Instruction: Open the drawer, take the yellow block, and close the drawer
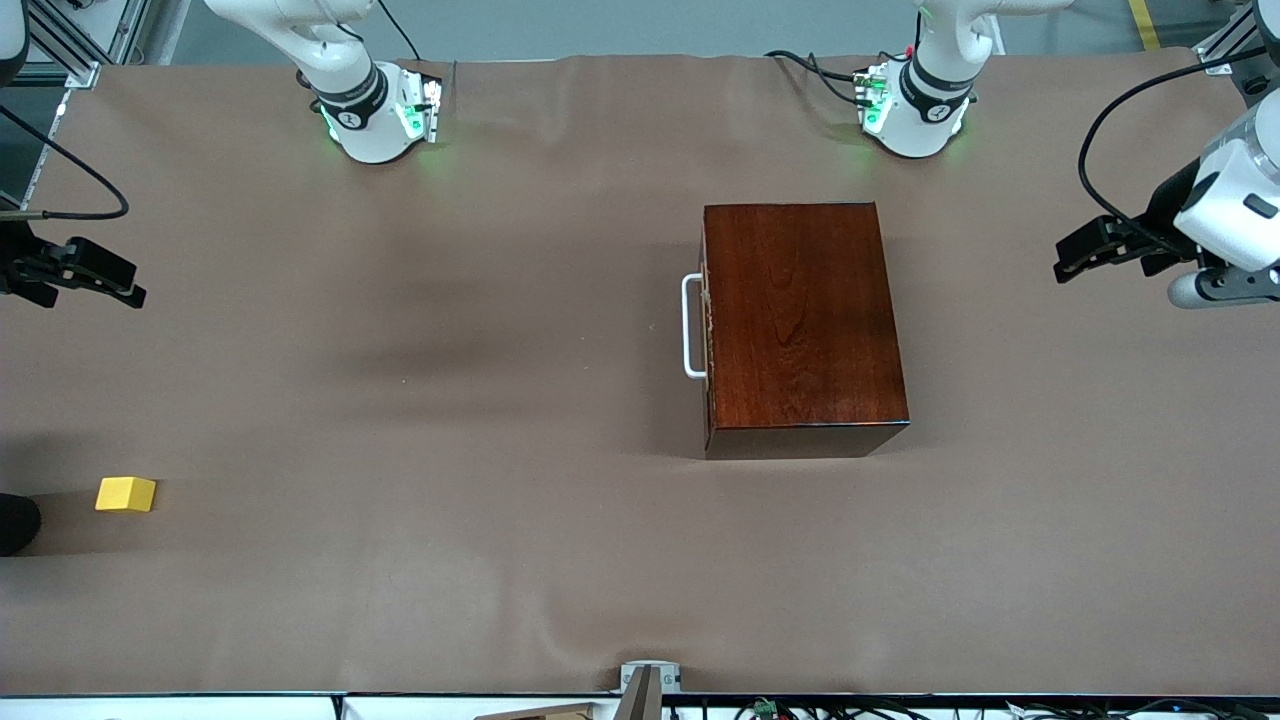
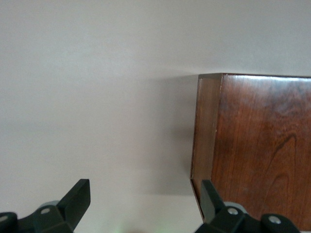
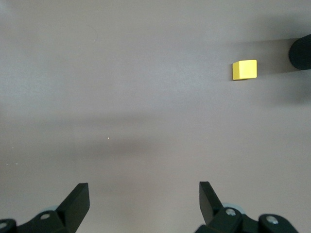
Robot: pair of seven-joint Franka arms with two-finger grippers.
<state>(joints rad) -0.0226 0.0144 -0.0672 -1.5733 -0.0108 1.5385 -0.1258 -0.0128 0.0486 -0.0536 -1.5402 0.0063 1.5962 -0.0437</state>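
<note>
The dark reddish-brown box (image 1: 800, 320) stands on the table toward the left arm's end. Its drawer is pushed in, so only the white handle (image 1: 690, 327) shows and the pale tray is hidden. The yellow block (image 1: 126, 494) lies on the bare table at the right arm's end, nearer the front camera; it also shows in the right wrist view (image 3: 244, 69). My left gripper (image 1: 1085, 255) is open and empty, up beside the box, whose corner (image 2: 262, 145) shows in the left wrist view. My right gripper (image 1: 135, 282) is open and empty over the table, apart from the block.
A dark rounded object (image 1: 15, 522) sits at the table's edge next to the yellow block; it also shows in the right wrist view (image 3: 301, 53). Brown cloth (image 1: 450, 400) covers the table. A small metal bracket (image 1: 648, 680) sits at the front edge.
</note>
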